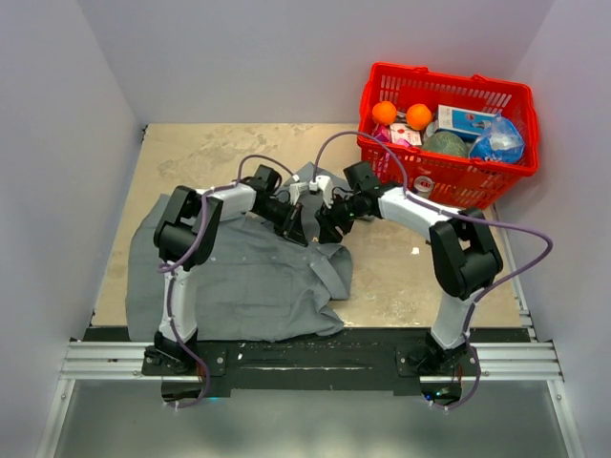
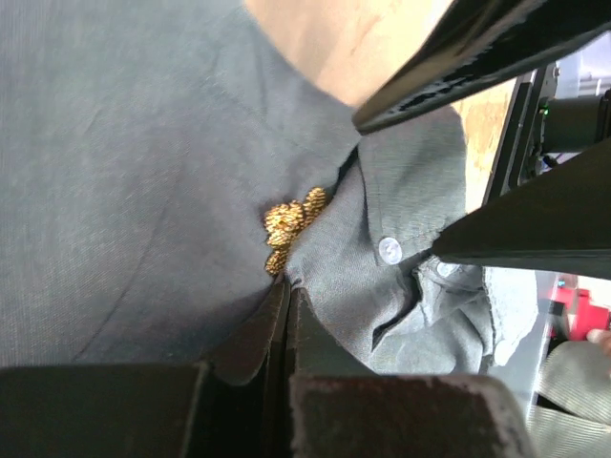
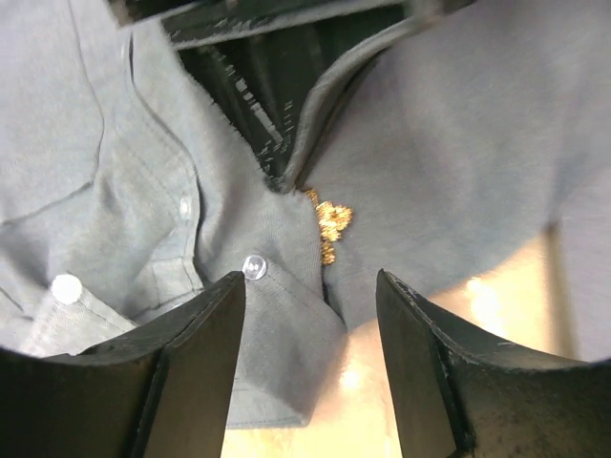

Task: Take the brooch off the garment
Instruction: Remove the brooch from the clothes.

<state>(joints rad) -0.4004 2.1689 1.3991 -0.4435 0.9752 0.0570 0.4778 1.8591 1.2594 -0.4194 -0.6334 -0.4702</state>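
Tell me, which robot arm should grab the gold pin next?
Right, I think. The right gripper is open, with the gold brooch just ahead of its gap. The left gripper is shut, pinching the shirt beside the brooch.

Overhead view. A beige, marble-patterned tabletop (image 1: 191, 157) is enclosed by plain white panels: back wall (image 1: 248, 57), left wall (image 1: 52, 191), right wall (image 1: 578, 248). Aluminium rails (image 1: 105, 363) and a black plate (image 1: 305, 355) run along its near edge. Lighting is even and diffuse, with soft shadows.
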